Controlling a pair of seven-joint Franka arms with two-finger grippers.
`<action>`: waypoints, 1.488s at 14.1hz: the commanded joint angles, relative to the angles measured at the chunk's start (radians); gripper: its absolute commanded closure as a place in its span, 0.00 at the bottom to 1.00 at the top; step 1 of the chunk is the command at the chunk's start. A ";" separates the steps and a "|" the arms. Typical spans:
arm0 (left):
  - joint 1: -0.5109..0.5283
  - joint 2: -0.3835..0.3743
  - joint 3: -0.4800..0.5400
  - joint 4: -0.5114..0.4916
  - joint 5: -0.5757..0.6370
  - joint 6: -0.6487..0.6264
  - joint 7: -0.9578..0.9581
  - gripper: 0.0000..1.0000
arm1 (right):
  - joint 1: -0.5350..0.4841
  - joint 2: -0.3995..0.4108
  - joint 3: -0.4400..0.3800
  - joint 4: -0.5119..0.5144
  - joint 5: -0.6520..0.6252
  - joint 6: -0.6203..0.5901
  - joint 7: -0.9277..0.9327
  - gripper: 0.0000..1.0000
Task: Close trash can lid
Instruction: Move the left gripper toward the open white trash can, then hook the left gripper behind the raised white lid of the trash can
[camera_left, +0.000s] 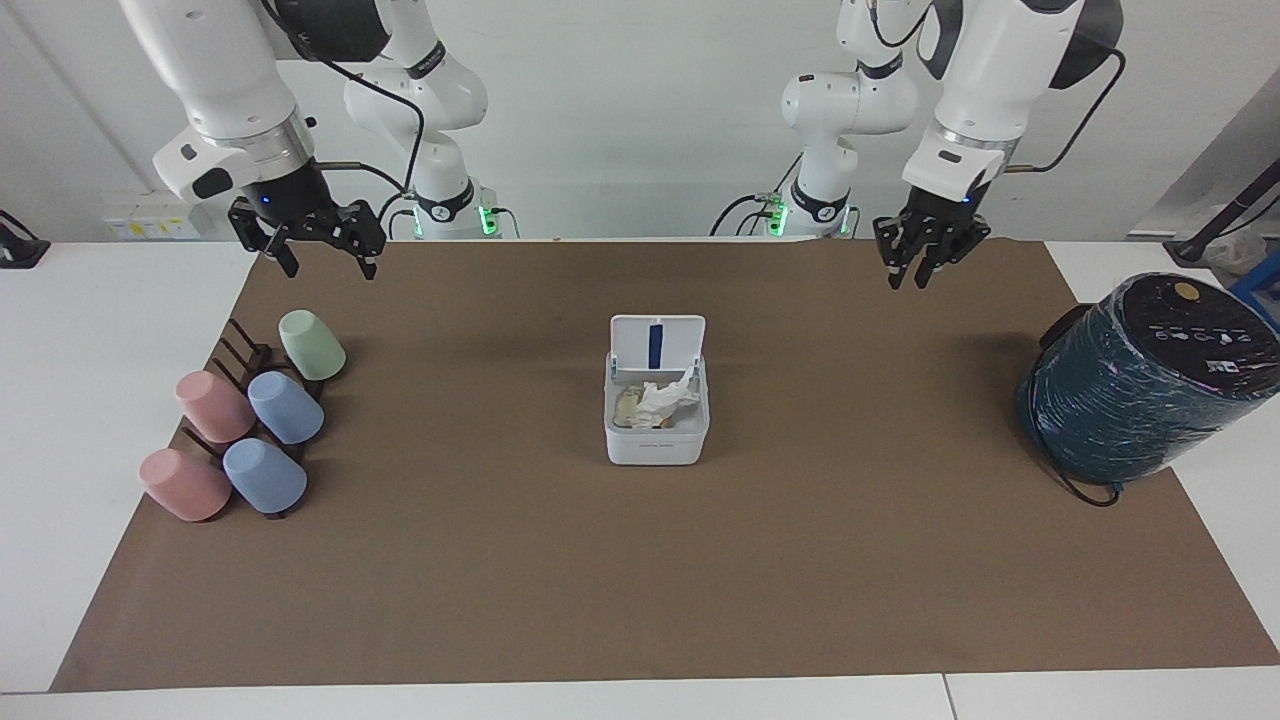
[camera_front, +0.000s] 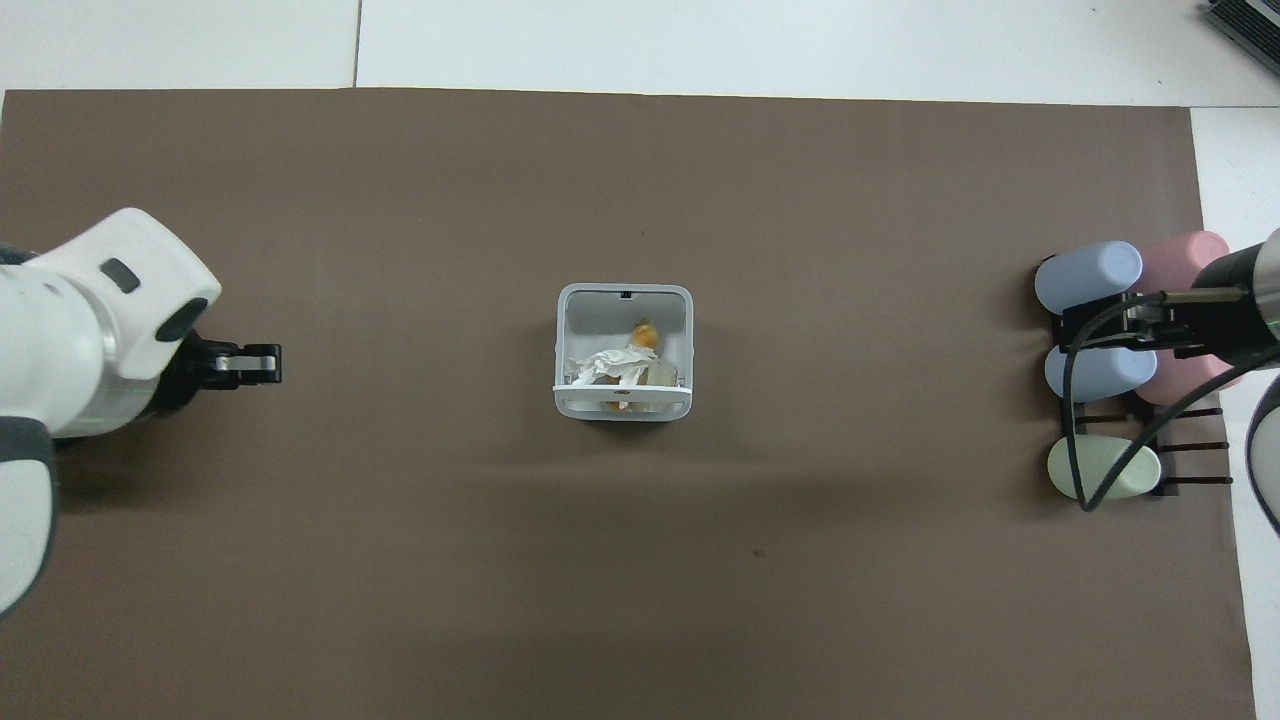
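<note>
Left gripper (camera_left: 925, 272) up over brown mat (camera_left: 640, 560), fingers near together, holding nothing. Right gripper (camera_left: 318, 258) waits over cup rack (camera_left: 240, 355), fingers apart. Trash can (camera_left: 656, 420) mid-mat (tissue inside), lid (camera_left: 657, 345) upright, open, 1 blue strip showing.

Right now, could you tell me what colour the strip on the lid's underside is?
Blue, running down the raised white lid; the facing view shows it best.
</note>
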 joint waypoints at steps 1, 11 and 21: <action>-0.087 -0.054 0.014 -0.096 0.001 0.066 -0.078 0.78 | -0.012 -0.012 0.004 -0.013 0.019 -0.001 0.009 0.00; -0.363 0.080 0.014 -0.199 -0.008 0.354 -0.427 0.79 | -0.011 -0.012 0.004 -0.013 0.019 -0.001 0.009 0.00; -0.347 0.226 0.016 -0.151 -0.043 0.758 -0.600 0.78 | -0.012 -0.012 0.004 -0.013 0.019 -0.001 0.009 0.00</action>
